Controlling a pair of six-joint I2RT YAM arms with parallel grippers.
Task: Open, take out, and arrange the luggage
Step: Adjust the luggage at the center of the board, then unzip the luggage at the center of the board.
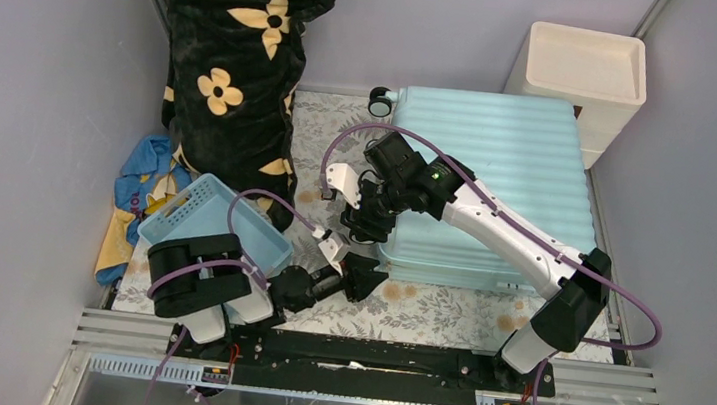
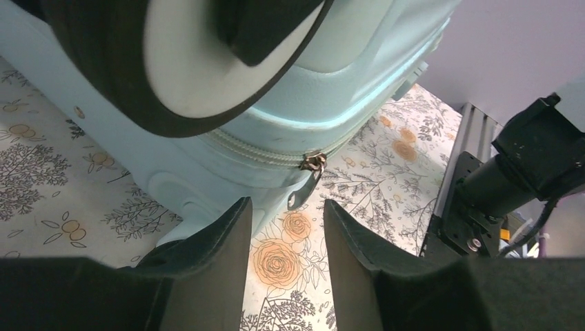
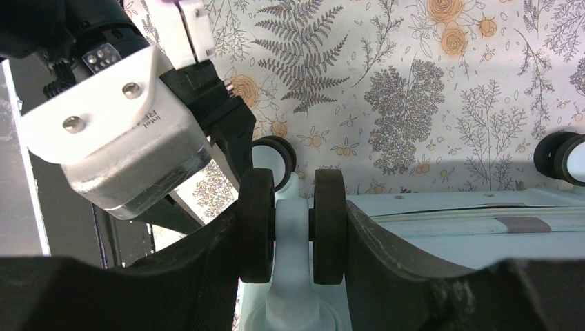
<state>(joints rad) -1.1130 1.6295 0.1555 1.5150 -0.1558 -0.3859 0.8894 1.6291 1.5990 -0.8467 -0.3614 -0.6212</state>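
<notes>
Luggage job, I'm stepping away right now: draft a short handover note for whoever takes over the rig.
Left gripper: open, lined up on the zipper pull at the luggage's near left corner, not yet gripping it.
Right gripper: shut on a caster wheel at that end, apparently steadying the case.
Luggage: lying flat on the floral table cover, lid shut.
Done: nothing opened.
Left: catch the pull, run the zip round, lift the lid, then take out and arrange whatever is inside.
</notes>
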